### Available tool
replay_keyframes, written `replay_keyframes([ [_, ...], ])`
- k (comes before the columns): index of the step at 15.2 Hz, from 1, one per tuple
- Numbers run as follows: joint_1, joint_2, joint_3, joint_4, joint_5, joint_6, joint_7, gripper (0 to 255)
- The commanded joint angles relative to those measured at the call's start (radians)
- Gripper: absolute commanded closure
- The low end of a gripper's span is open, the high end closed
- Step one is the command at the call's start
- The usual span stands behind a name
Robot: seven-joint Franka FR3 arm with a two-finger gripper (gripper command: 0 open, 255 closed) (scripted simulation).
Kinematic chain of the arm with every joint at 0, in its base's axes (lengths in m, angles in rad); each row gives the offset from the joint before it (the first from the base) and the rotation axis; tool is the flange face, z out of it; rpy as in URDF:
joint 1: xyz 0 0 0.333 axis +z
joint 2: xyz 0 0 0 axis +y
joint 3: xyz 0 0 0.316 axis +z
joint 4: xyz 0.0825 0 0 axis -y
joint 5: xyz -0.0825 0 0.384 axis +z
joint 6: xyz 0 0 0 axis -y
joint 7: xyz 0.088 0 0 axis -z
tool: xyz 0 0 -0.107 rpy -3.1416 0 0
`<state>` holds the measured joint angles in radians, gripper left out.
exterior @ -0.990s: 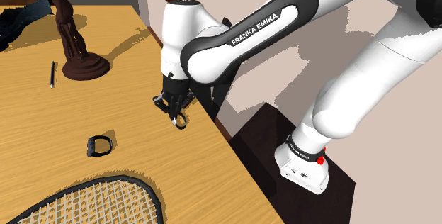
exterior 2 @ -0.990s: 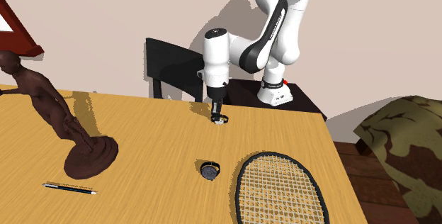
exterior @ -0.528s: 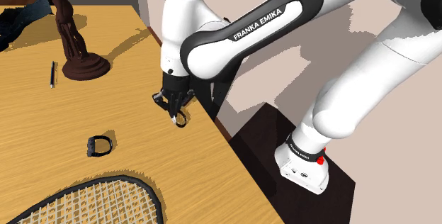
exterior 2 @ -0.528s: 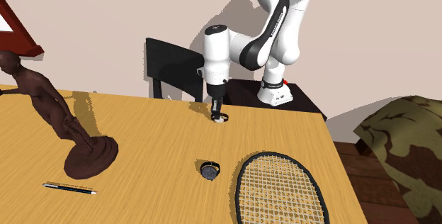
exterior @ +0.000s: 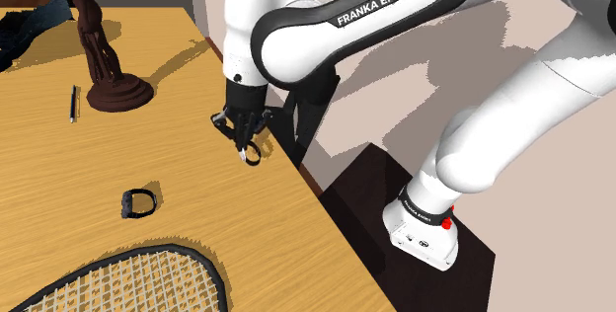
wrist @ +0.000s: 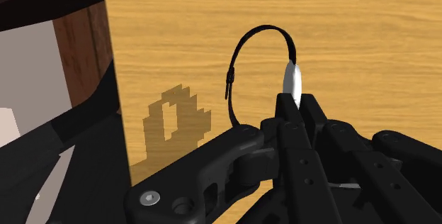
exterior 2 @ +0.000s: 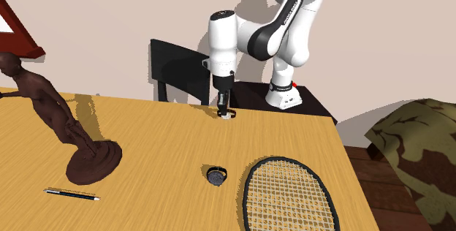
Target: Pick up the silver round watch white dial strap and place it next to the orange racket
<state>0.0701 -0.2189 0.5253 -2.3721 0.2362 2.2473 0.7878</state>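
The shoulder view stands beside and a little in front of the stand (exterior: 365,192), high up, and looks down over the table (exterior: 59,162) from the edge by the stand. The second exterior view faces the arm (exterior 2: 274,32) from across the table, farther off. Both share the racket (exterior: 128,280), the dark statue (exterior: 116,93) and the pen (exterior: 73,104). The wrist view looks along the jaws, very near to the silver watch (wrist: 292,81) and the table's edge.

The gripper (exterior: 244,144) clasps the watch (exterior: 252,156) near the wooden table's (exterior: 197,226) edge; the racket (exterior: 118,282) lies at seven o'clock from it.
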Motion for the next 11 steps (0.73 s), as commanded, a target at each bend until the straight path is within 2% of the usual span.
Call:
replay_keyframes([
  [1,0.0,-0.01,-0.002,0.019,0.0,-0.029,0.002,255],
  [11,0.0,-0.066,-0.025,0.109,0.007,-0.172,0.0,255],
])
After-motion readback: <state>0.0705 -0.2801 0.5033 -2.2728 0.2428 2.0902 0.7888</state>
